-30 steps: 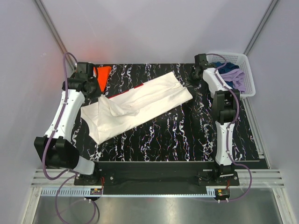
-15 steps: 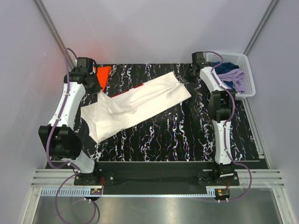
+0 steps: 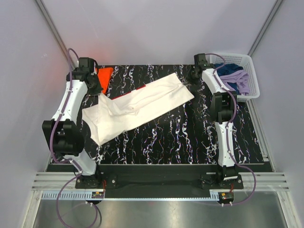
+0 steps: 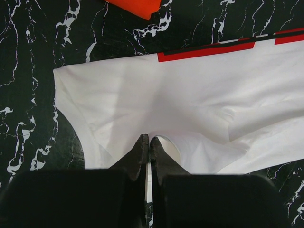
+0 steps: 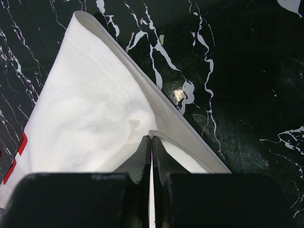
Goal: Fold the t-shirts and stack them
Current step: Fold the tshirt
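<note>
The large white t-shirt [image 3: 142, 107] lies folded lengthwise in a long diagonal band on the black marbled table, with a red strip [image 4: 204, 51] showing along its far edge. My left gripper [image 3: 96, 90] is shut on a pinch of white cloth [image 4: 149, 138] near the shirt's left end. My right gripper [image 3: 190, 81] is shut on the shirt's hem [image 5: 151, 137] at its far right end. The orange t-shirt [image 3: 105, 73] lies at the back left of the table, just beyond my left gripper; its edge also shows in the left wrist view [image 4: 137, 5].
A white plastic basket [image 3: 251, 78] with blue and purple clothes stands at the back right, beside the right arm. The black marbled table top [image 3: 190, 137] shows bare in front of the shirt. Grey walls close in the back and sides.
Both arms have reached further toward the back of the table, still shut on the white shirt. The shirt's right end has shifted slightly back and left.
</note>
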You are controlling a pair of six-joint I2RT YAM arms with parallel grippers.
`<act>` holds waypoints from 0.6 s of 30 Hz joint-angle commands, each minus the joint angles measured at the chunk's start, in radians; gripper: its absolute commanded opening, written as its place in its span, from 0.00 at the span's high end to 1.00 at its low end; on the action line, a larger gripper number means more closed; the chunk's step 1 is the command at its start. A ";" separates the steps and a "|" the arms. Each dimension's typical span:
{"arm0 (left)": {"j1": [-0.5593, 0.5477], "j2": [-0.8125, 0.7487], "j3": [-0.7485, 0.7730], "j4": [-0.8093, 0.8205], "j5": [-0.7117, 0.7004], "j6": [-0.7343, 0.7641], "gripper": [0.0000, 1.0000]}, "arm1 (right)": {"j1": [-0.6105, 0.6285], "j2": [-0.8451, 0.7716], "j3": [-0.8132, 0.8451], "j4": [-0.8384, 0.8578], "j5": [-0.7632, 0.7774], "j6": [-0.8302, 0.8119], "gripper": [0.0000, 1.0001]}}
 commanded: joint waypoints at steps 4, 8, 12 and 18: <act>0.014 0.015 0.064 0.054 0.009 0.025 1.00 | 0.006 0.014 0.068 0.035 0.017 0.012 1.00; 0.012 0.027 0.073 0.059 0.006 0.028 1.00 | 0.005 0.017 0.073 0.046 0.035 0.018 1.00; 0.035 0.040 0.085 0.064 0.000 0.031 1.00 | 0.005 0.036 0.097 0.052 0.032 0.033 1.00; 0.040 0.078 0.130 0.062 0.009 0.033 1.00 | 0.006 0.054 0.108 0.079 0.014 0.052 1.00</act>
